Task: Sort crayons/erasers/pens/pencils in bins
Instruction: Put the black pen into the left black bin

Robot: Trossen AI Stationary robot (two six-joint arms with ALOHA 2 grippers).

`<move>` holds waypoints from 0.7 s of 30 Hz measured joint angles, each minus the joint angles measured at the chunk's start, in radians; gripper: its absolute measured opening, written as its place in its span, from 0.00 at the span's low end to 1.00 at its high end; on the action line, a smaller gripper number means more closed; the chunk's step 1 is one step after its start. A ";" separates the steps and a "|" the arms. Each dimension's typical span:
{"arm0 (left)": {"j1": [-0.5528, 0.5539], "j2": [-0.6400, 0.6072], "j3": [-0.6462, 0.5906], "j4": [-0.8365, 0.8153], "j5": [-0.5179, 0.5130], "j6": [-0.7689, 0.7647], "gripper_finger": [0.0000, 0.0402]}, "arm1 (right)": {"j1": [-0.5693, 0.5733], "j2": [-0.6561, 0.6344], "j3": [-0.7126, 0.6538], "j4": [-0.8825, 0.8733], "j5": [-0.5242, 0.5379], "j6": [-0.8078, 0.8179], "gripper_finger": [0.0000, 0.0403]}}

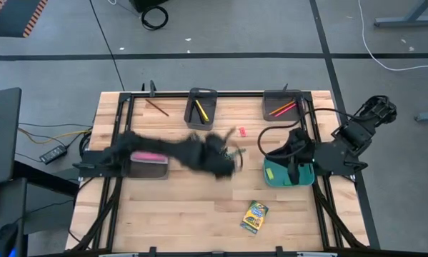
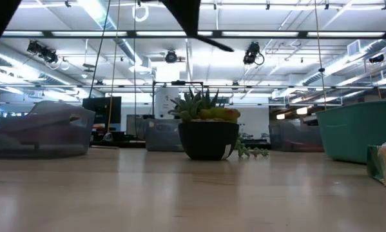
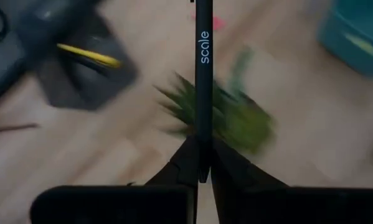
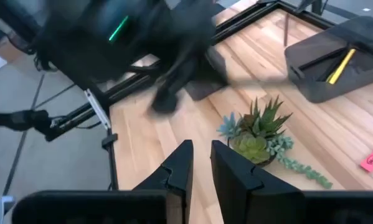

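Claw on my left arm (image 3: pixel 202 177) is pinched tight on a thin black pen (image 3: pixel 203 74), a smooth straight stick with pale lettering along it. In my left wrist view the pen's long axis runs straight forward, away from my fingers, its far end pointing out over the blurred green potted plant (image 3: pixel 226 115).

From above, my left claw (image 1: pixel 224 163) sits near the middle of the tabletop (image 1: pixel 199 214), a pale wood-plank surface with a black frame. The plant is a small spiky succulent in a dark round pot (image 2: pixel 209 138).

Bins, taken from the tabletop's centre in the high view:
- At 12 o'clock, a dark grey narrow plastic bin (image 1: pixel 201 108) holds a yellow pen (image 1: pixel 201 111) lying lengthwise, pointing toward 12.
- At 1 to 2 o'clock, a grey bin (image 1: pixel 283 106) holds red and orange pencils (image 1: pixel 284 108), lying slanted.
- At 9 o'clock, a grey bin (image 1: pixel 149 164) holds a long pink bar (image 1: pixel 149 155), lying crosswise.
- At 3 o'clock, a teal bin (image 1: pixel 289 173), wider, with smooth walls.

My right claw (image 4: pixel 202 168) hangs above that teal bin with a narrow gap between its fingers, holding nothing.

One dark pencil (image 1: pixel 156 107) lies loose at 11 o'clock, slanted. A small pink eraser (image 1: pixel 241 131) lies at 1 o'clock. The crayons (image 1: pixel 254 216), a flat yellow-and-green printed cardboard box, lie at 5 o'clock, tilted slightly.
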 joint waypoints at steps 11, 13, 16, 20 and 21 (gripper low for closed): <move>0.430 -0.200 -0.311 0.219 0.221 0.329 0.06 | 0.022 0.047 0.000 -0.041 0.073 0.026 0.16; 0.490 -0.213 -0.402 0.292 0.296 0.377 0.06 | 0.022 0.048 0.000 -0.052 0.106 0.026 0.16; 0.560 -0.211 -0.529 0.351 0.350 0.429 0.06 | 0.007 0.045 0.000 -0.073 0.175 0.027 0.16; 0.636 -0.211 -0.655 0.448 0.366 0.496 0.06 | -0.032 0.031 0.000 -0.106 0.227 0.062 0.16; 0.653 -0.211 -0.673 0.474 0.387 0.523 0.06 | -0.045 0.029 0.000 -0.112 0.232 0.070 0.16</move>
